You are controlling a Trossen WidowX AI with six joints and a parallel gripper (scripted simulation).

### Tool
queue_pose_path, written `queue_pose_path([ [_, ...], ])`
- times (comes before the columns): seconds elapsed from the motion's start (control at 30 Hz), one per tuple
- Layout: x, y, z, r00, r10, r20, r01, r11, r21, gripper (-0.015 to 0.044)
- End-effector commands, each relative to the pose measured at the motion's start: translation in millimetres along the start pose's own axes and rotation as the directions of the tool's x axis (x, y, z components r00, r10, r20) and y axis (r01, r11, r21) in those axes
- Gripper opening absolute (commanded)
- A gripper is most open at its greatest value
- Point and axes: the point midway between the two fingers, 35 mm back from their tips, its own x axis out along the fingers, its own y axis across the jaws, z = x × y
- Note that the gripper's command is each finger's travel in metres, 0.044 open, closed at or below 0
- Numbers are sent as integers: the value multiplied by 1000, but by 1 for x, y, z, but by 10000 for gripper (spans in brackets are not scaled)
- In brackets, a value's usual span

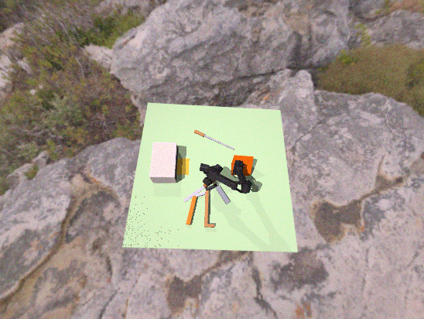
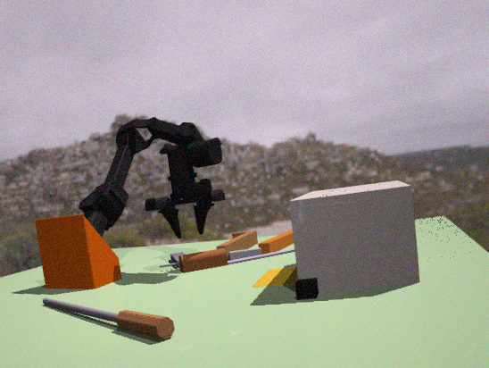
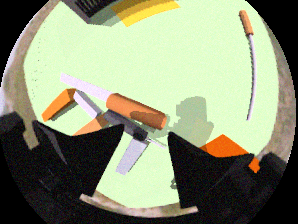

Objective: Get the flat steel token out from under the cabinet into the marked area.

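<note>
The pale cabinet (image 1: 163, 160) (image 2: 352, 237) stands at the left in the top view; its dark vent slots (image 3: 90, 7) show at the top of the wrist view. The yellow marked area (image 1: 186, 166) (image 2: 273, 279) (image 3: 145, 13) lies in front of it. I can see the small dark token at the cabinet's foot, beside the yellow area. My gripper (image 2: 190, 235) (image 3: 146, 131) is open and empty, above the table beside a group of tools. Below it lies a tool with a brown handle (image 2: 203, 260) (image 3: 136, 111) and a pale shaft, across a grey bar (image 1: 223, 193) (image 3: 131, 158) with a dark end.
An orange bar (image 1: 191, 210) (image 2: 277, 241) (image 3: 59, 105) and a brown L-shaped stick (image 1: 207, 209) (image 2: 240, 241) lie near that group. A brown-handled rod (image 1: 200, 133) (image 2: 145, 325) (image 3: 246, 22) lies apart from them. An orange block (image 1: 249, 160) (image 2: 67, 252) (image 3: 225, 146) stands near the arm's base.
</note>
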Motion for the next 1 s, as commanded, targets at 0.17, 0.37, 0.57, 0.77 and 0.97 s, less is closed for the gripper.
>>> queue_pose_path([
  [0.17,0,0,0,1000,-1,0,1,997,-78,270],
  [0.37,0,0,0,1000,-1,0,1,992,-125,270],
  [0.57,0,0,0,1000,-1,0,1,985,-172,270],
  [0.77,0,0,0,1000,-1,0,1,976,-218,270],
  [0.97,0,0,0,1000,-1,0,1,965,-264,270],
])
